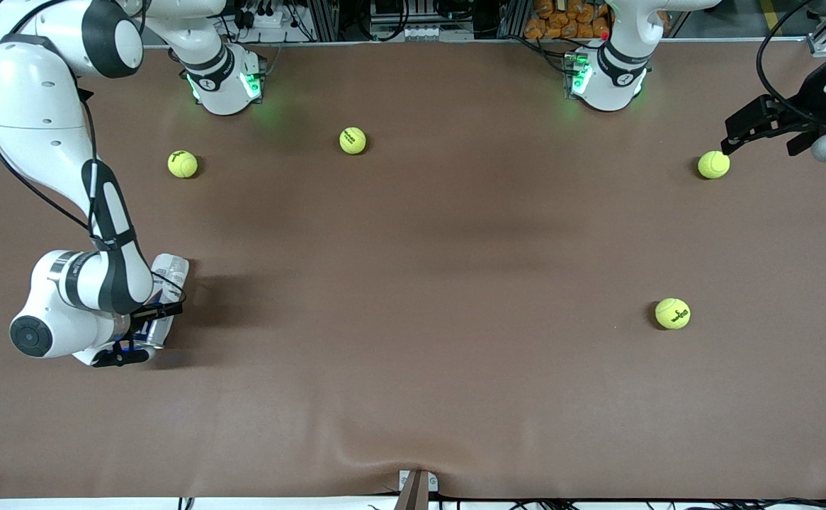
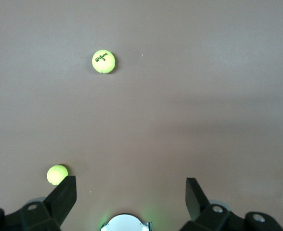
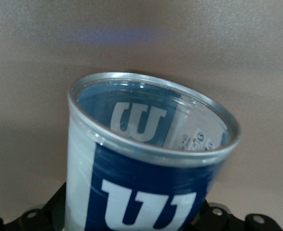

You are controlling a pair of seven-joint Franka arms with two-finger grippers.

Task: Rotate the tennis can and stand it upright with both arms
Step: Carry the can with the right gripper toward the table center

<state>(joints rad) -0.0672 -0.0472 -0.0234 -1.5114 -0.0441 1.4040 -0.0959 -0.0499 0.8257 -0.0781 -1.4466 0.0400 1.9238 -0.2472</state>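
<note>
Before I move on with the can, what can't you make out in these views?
- Tennis can, front view: partly hidden by the right arm; whether it lies or tilts is unclear.
- Right gripper fingers: the can fills the right wrist view, so contact is unclear.
- Left gripper, front view: cut by the frame edge, above a tennis ball.

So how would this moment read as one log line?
right gripper: around tennis can | left gripper: open, waiting above ball
</note>
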